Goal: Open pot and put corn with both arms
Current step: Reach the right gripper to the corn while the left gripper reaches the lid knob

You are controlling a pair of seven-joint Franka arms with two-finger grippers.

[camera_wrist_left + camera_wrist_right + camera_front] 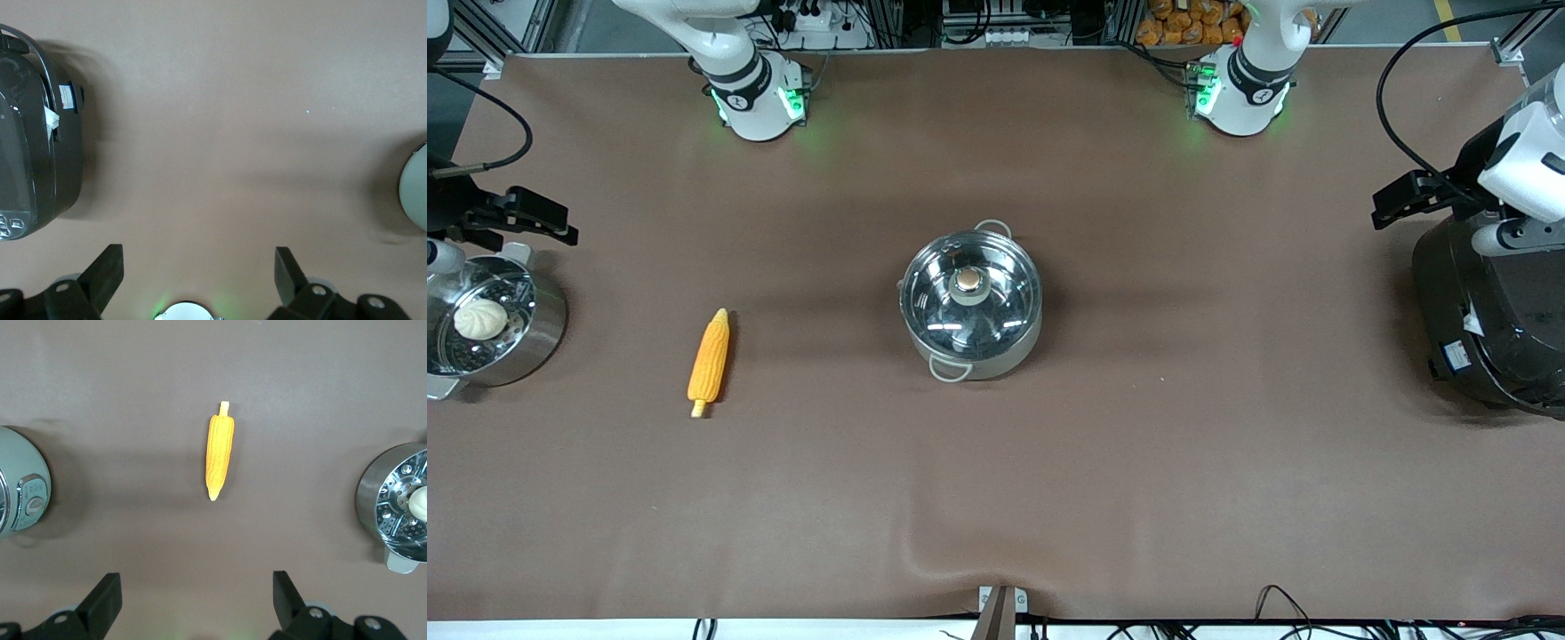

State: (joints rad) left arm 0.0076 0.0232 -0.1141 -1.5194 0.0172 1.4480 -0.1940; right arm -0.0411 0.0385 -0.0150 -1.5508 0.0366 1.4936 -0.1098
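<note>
The pale green pot (1009, 348) stands mid-table with its glass lid (938, 311) on and the tan knob (967, 282) on top. Its edge shows in the left wrist view (415, 190) and the right wrist view (20, 487). The corn (709, 360) lies flat on the mat between the pot and the right arm's end of the table, its stub toward the front camera; it also shows in the right wrist view (219, 450). My left gripper (199, 257) is open and empty, high over bare mat. My right gripper (197, 583) is open and empty, high over bare mat, apart from the corn.
A steel steamer pot (543, 333) with a white bun (480, 318) stands at the right arm's end. A large black electric cooker (1494, 311) stands at the left arm's end. Brown mat covers the table. Both arm bases glow green.
</note>
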